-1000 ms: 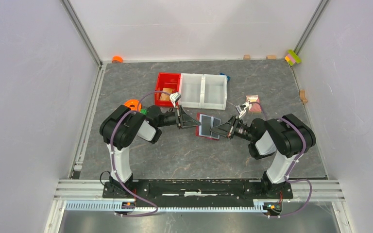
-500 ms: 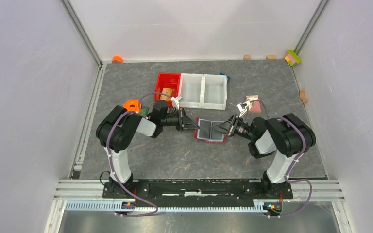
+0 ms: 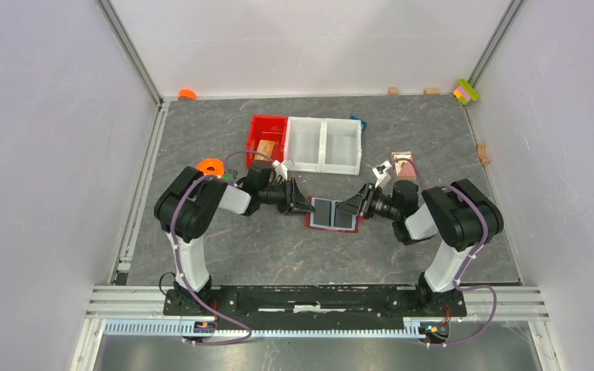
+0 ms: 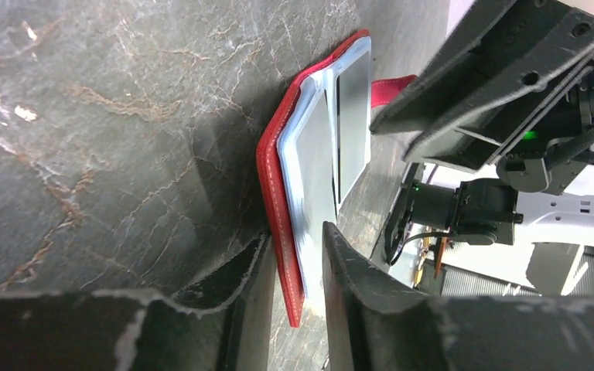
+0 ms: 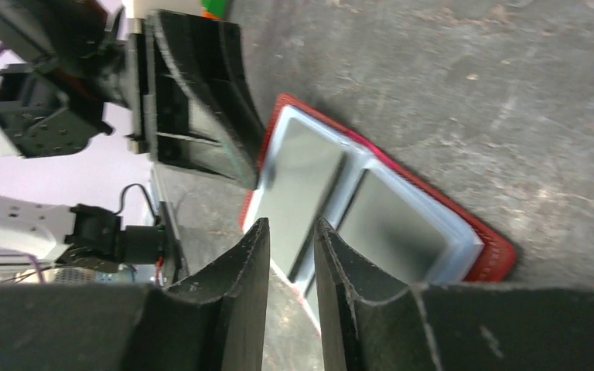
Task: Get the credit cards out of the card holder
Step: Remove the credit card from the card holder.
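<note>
The card holder (image 3: 332,216) lies spread open and flat on the table between my two grippers. It is dark red outside (image 4: 278,178) with a pale lining (image 5: 402,224). Two dark grey panels sit in its pockets; whether they are credit cards I cannot tell. My left gripper (image 3: 307,207) is at its left edge. In the left wrist view that red edge lies between the slightly parted fingers (image 4: 298,236) with a gap showing. My right gripper (image 3: 349,207) hovers at the right edge, and its fingers (image 5: 291,224) stand a little apart with nothing between them.
A red bin (image 3: 257,133) holding a tan-orange flat piece (image 3: 263,149) adjoins a white two-compartment bin (image 3: 323,165) just behind the wallet. A pink-and-white patterned card (image 3: 404,165) lies at the right, an orange ring (image 3: 211,166) at the left. Small blocks (image 3: 467,91) line the back edge.
The card holder has come down from a tilted, lifted pose to lie flat and open. Both grippers have moved slightly nearer and their jaws have parted.
</note>
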